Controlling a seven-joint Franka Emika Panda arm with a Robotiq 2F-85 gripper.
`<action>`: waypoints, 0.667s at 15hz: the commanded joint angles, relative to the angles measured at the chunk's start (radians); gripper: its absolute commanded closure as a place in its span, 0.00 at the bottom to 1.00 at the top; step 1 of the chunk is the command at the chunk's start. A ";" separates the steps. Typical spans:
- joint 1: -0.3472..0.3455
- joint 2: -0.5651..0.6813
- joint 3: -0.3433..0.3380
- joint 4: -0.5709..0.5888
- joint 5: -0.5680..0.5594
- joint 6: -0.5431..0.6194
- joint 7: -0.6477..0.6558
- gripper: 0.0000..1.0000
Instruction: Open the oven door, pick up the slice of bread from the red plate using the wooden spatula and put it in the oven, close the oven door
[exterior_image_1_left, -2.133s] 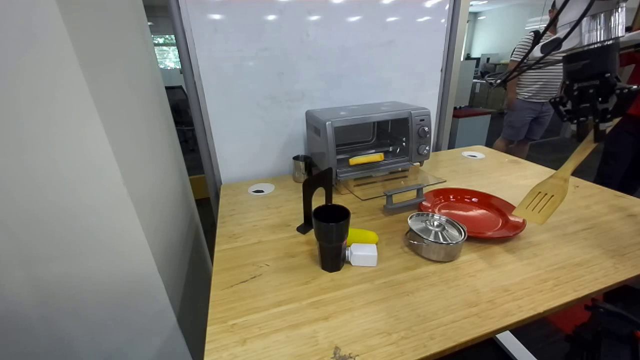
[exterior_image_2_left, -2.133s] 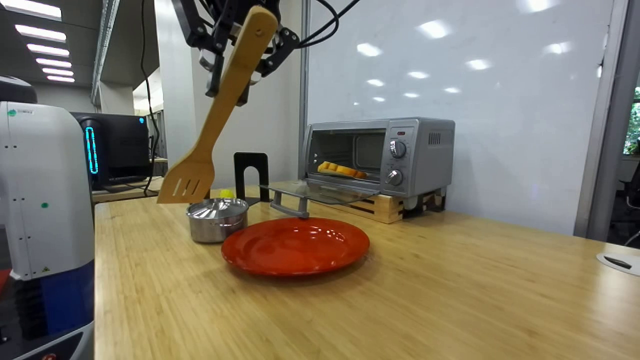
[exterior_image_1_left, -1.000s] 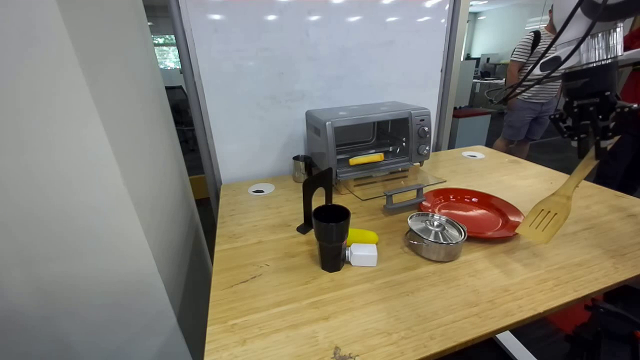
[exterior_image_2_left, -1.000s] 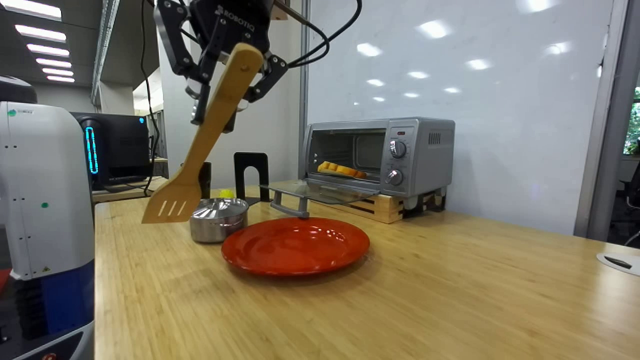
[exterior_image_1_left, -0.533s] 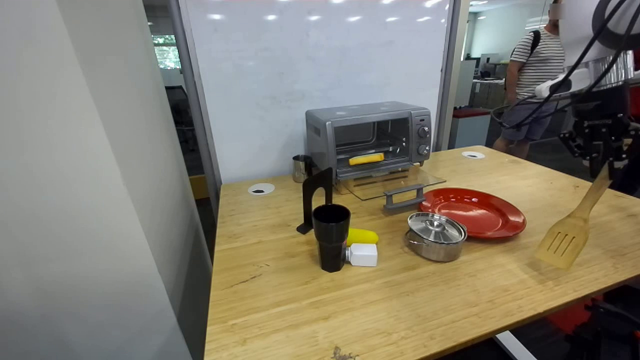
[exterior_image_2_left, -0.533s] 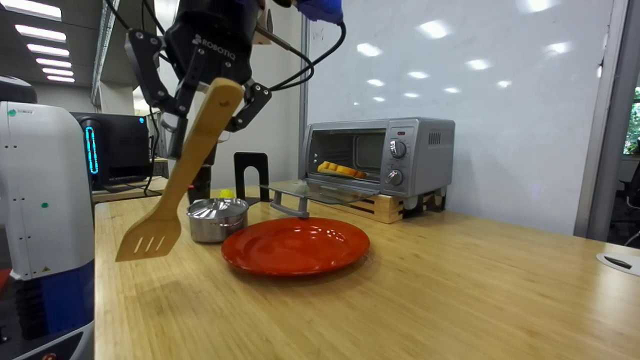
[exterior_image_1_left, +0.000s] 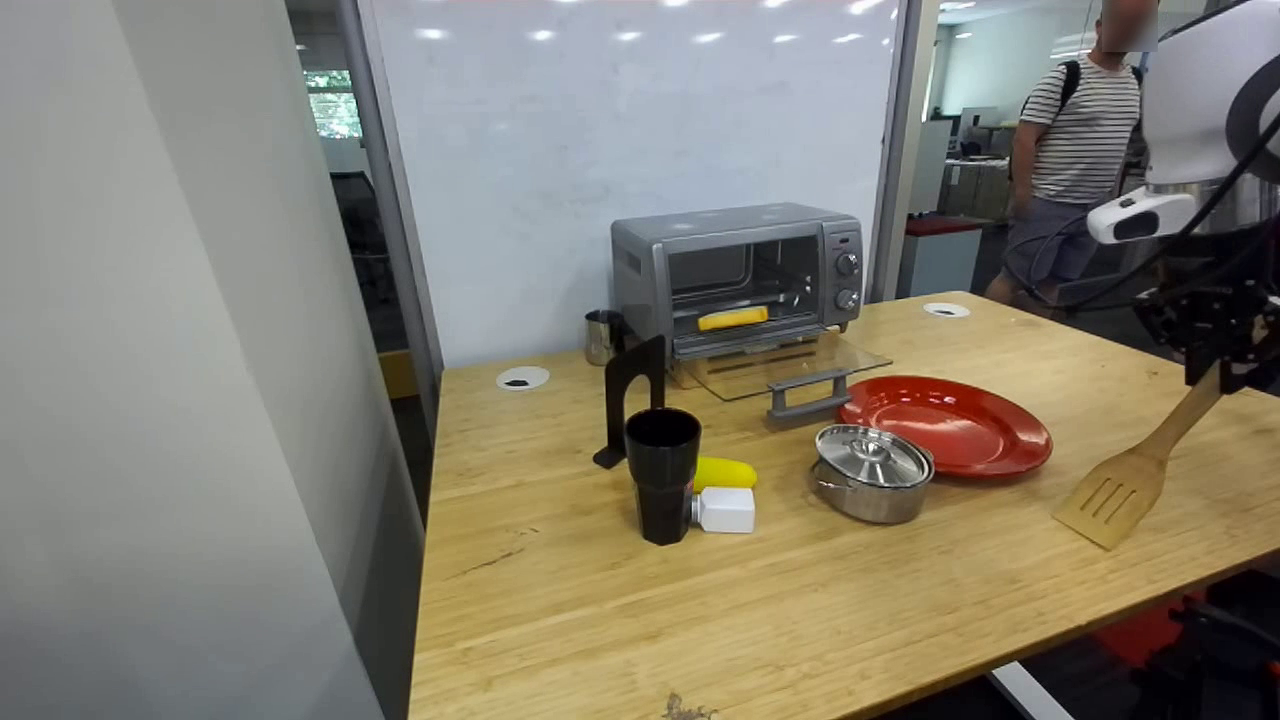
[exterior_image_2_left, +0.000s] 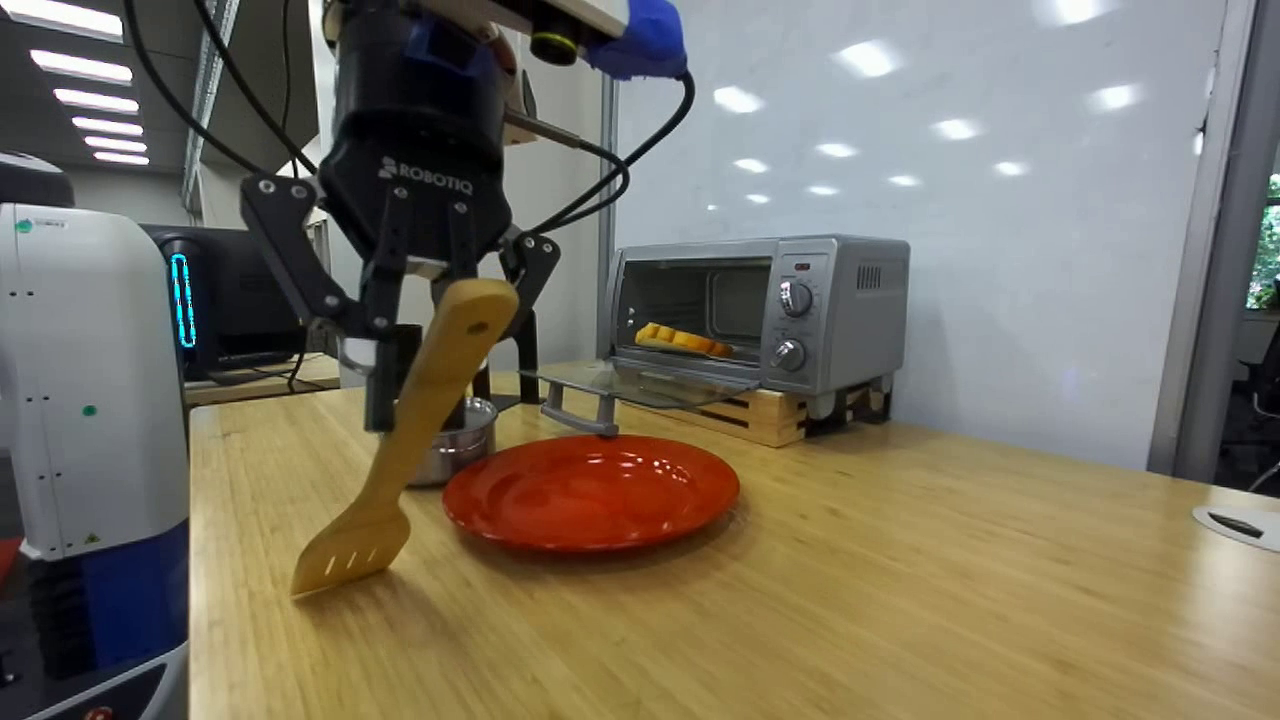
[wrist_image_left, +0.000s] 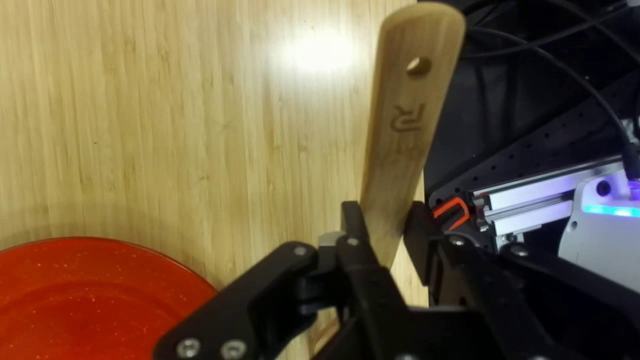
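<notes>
My gripper (wrist_image_left: 384, 217) is shut on the handle of the wooden spatula (wrist_image_left: 412, 100), one finger on each side. In an exterior view the spatula (exterior_image_2_left: 355, 545) is tilted, its slotted end down at the tabletop, left of the red plate. Its slotted end also shows in an exterior view (exterior_image_1_left: 1112, 495). The red plate (exterior_image_2_left: 590, 495) is bare. The silver oven (exterior_image_1_left: 740, 215) has its glass door (exterior_image_1_left: 790, 362) swung down open. The yellow slice of bread (exterior_image_2_left: 685, 340) lies inside the oven in both exterior views.
A lidded metal pot (exterior_image_1_left: 872, 475) stands beside the plate. A black cup (exterior_image_1_left: 662, 475), a white bottle (exterior_image_1_left: 727, 510), a yellow object (exterior_image_1_left: 725, 472) and a black bookend (exterior_image_1_left: 632, 395) stand further left. A metal pitcher (exterior_image_1_left: 600, 337) is beside the oven. A person (exterior_image_1_left: 1075, 150) stands behind.
My gripper has come down with the spatula, from above the table until the spatula's flat end is at the tabletop. The bread, oven door and plate have not moved.
</notes>
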 joint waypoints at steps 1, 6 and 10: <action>-0.035 0.026 -0.009 -0.038 -0.052 0.108 0.056 0.94; -0.051 0.094 -0.029 -0.045 -0.044 0.193 0.111 0.94; -0.061 0.168 -0.047 -0.044 -0.038 0.247 0.135 0.94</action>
